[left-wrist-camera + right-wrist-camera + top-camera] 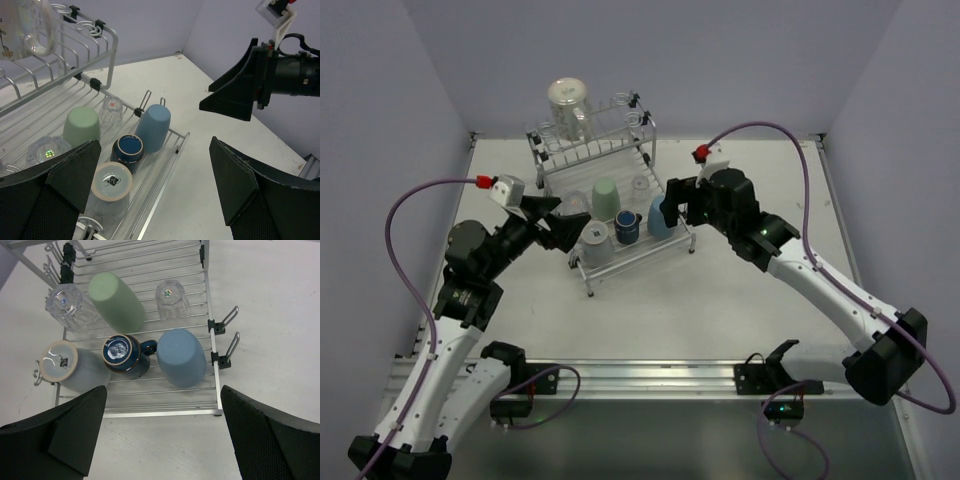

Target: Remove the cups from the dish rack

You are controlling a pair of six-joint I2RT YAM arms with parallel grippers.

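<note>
Plain lavender walls [670,60] on three sides of a white table [720,300], even soft light

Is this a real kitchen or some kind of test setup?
Most likely a lab test cell, not a kitchen: bare pale walls box in a plain white table, a metal mounting rail lines its near edge, and no sink accompanies the dish rack of cups.

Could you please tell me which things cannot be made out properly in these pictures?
1. Top view: the light blue tumbler is partly hidden behind the right claw.
2. Left wrist view: the large glass mug on the dish rack's upper tier is cut off by the top-left corner.
3. Right wrist view: the mark on the pale grey mug's base is too small to read.
</note>
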